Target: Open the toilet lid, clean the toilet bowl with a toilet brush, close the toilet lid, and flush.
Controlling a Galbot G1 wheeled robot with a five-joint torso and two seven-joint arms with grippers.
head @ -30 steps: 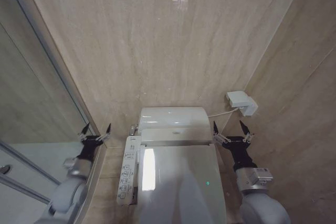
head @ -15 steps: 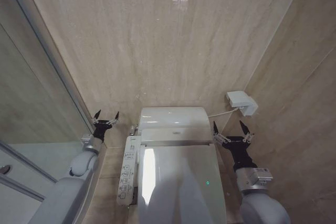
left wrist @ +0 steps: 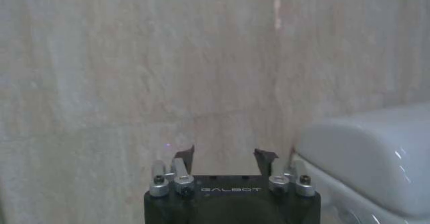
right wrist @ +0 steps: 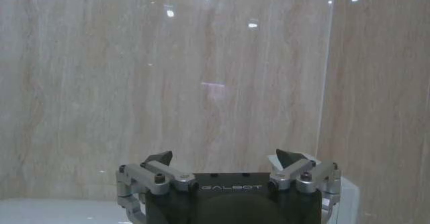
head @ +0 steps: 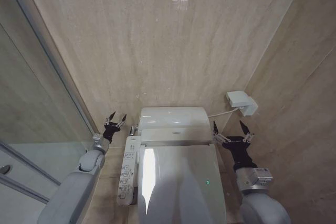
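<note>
toilet lid (head: 178, 182) down — near end cut off, left gripper (head: 115, 120) and right gripper (head: 230, 128) spread, empty

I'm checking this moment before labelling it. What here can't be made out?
- Toilet bowl inside: covered by the shut toilet lid, head view.
- Lid's front: cut off by the head view's bottom edge.
- Control panel button labels: too small, head view.
- Toilet tank: cut by the left wrist view's edge.

white toilet lid (head: 178, 182), black end effectors, beige veined wall tiles (head: 157, 40).
</note>
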